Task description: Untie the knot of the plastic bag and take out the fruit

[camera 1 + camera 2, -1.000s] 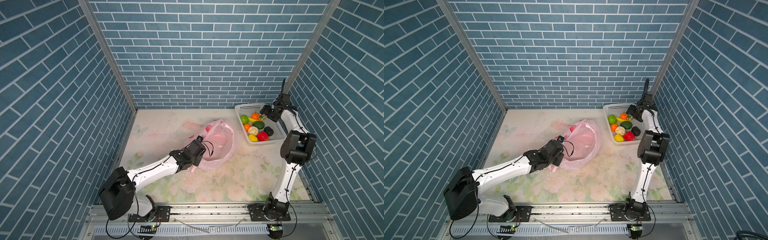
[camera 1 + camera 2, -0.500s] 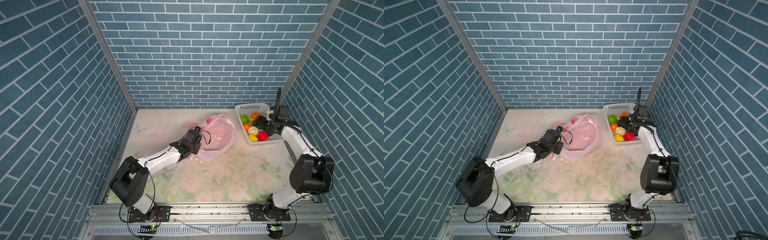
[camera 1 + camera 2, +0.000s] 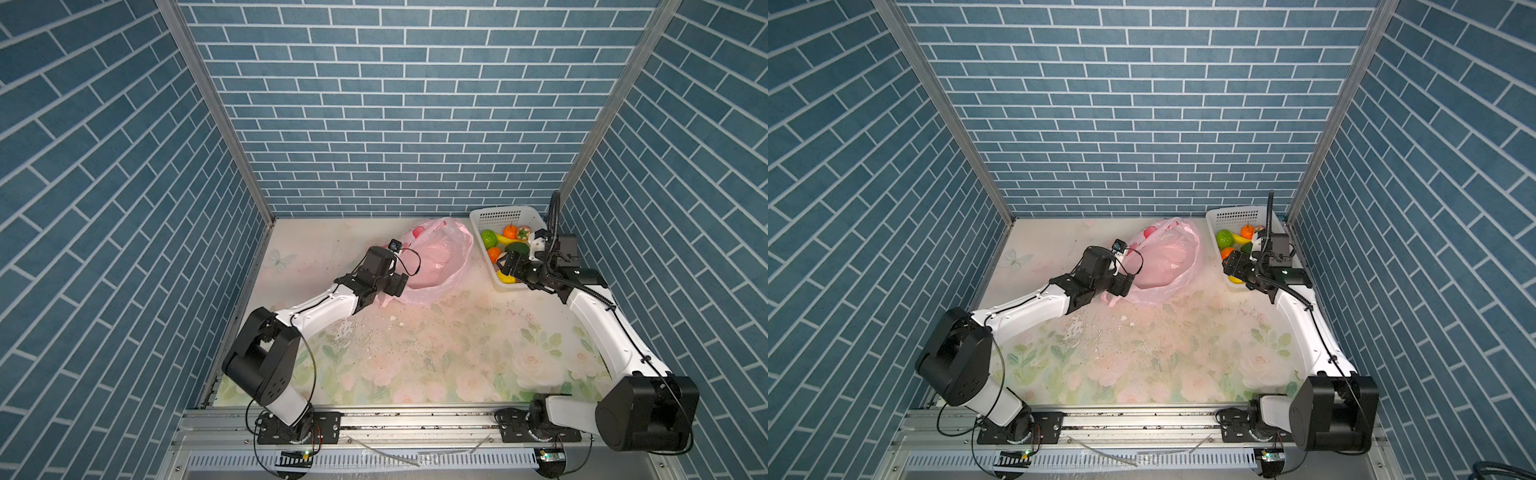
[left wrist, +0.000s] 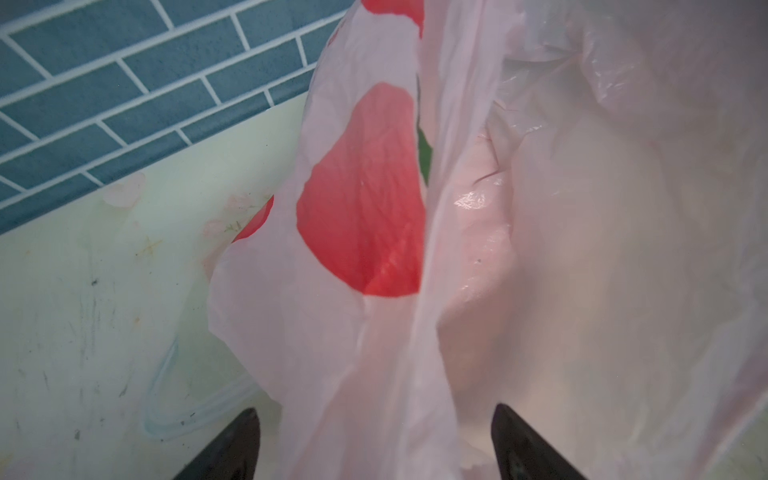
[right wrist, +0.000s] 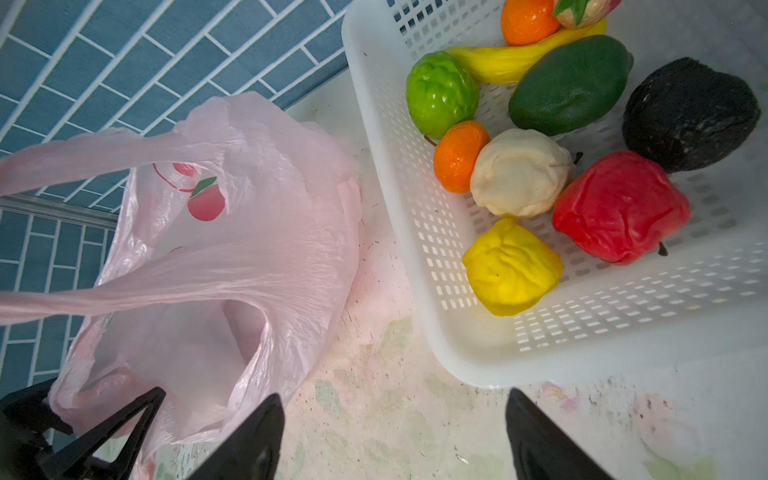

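Left wrist view puts the plastic bag right at the left claw: its 2 black fingertips stand wide apart with a loose fold of pink film hanging between them, pinched by neither, so this claw reads as open and gripping nothing. In both top views the bag lies slumped on the tabletop, its long axis slanting from a handle loop beside the left claw away toward the back wall, with the mouth gaping upward and toward the right arm. No knot shows anywhere, and I see no fruit inside. The fruit sits in the white basket, well to the right of the bag. The right claw hovers fairly high over bare tabletop between the bag and the basket's near corner, spread wide and empty. The left arm reaches forward, stretched low with its wrist level; the right arm bends inward from the right edge. The left arm is plainly nearer the bag, so any further handling of the film would likely fall to it.
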`<state>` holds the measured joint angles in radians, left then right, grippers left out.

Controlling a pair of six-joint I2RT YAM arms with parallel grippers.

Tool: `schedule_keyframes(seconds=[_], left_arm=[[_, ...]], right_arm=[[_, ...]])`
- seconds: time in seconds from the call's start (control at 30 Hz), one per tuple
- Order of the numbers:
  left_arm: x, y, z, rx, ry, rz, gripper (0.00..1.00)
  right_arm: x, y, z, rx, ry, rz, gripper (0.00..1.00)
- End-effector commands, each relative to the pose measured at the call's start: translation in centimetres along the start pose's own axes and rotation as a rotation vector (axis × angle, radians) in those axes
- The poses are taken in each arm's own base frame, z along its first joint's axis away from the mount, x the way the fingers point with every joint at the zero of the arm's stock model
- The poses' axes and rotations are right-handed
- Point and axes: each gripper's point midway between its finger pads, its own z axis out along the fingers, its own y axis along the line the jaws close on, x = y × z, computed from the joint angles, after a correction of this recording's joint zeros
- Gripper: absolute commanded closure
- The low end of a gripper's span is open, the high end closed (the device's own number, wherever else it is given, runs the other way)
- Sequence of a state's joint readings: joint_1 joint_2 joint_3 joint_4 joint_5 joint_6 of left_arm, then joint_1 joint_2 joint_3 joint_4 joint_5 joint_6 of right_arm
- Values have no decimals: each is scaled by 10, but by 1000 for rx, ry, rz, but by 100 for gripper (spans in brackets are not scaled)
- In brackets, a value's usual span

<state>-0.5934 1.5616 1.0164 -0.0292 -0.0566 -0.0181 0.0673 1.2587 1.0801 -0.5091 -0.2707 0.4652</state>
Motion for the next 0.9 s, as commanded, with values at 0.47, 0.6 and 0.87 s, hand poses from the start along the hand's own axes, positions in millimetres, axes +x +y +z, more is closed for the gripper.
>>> schedule_keyframes(seconds=[0.47, 0.6, 0.87], left_arm=[[40, 25, -111, -84, -147, -58, 1], [59, 57, -120, -196, -153, -92, 1], [75, 110, -123, -373, -217, -127, 1]], right_arm=[[24, -33, 18, 69, -97, -238, 1], [16, -47, 31, 116, -148, -281, 1], [-1, -90, 50, 219, -252, -283, 1]])
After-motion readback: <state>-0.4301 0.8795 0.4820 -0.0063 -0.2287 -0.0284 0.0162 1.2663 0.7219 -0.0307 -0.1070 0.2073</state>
